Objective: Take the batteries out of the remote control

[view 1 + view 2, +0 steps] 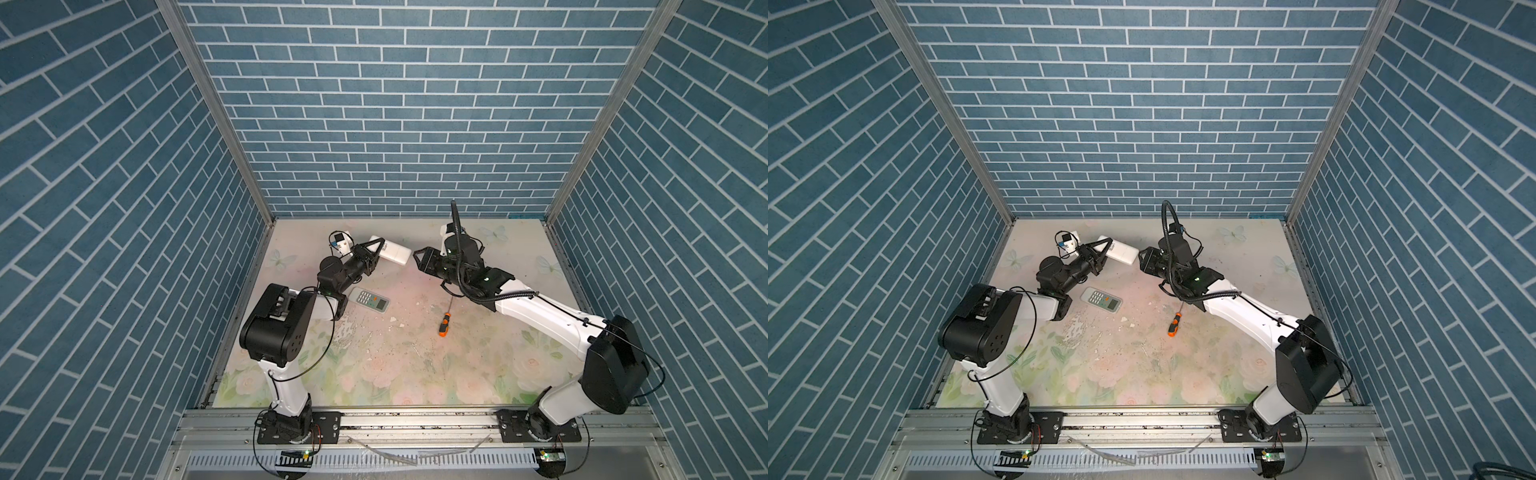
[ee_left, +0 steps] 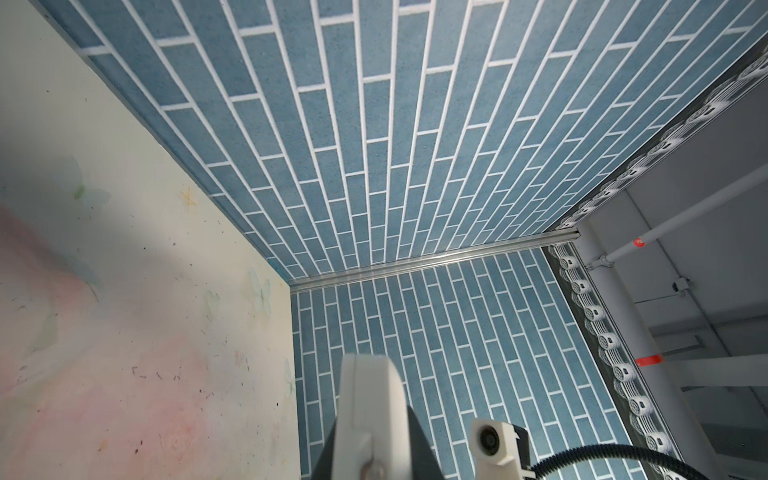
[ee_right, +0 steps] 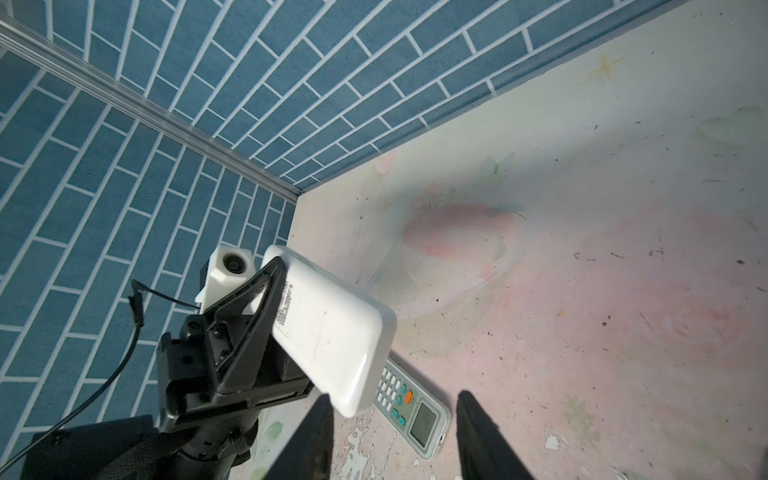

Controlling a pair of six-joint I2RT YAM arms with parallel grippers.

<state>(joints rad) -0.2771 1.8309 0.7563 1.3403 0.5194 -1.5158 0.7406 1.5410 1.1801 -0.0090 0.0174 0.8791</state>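
Closest to where I stand, the metal rail runs along the bottom of both top views with the two arm bases bolted to it, and beyond it lies the flowered table. At the middle left of the frame the left pincer is clamped tight on a white remote, held clear of the table and tilted. Its free end points to the right, toward the other arm, which looks like a deliberate offer. The right wrist view shows that remote's back turned outward with a printed label, and the surface looks closed. Just beside that free end, the right pincer stands half open with nothing between its fingers. I take it to be lined up to work the back cover while the left arm steadies the body. No batteries are in sight anywhere; my guess is they sit inside, behind that cover. A keypad remote lies face up on the table below the left arm, and I cannot tell whether it holds any. An orange-handled screwdriver rests under the right arm, well apart from both remotes and untouched.
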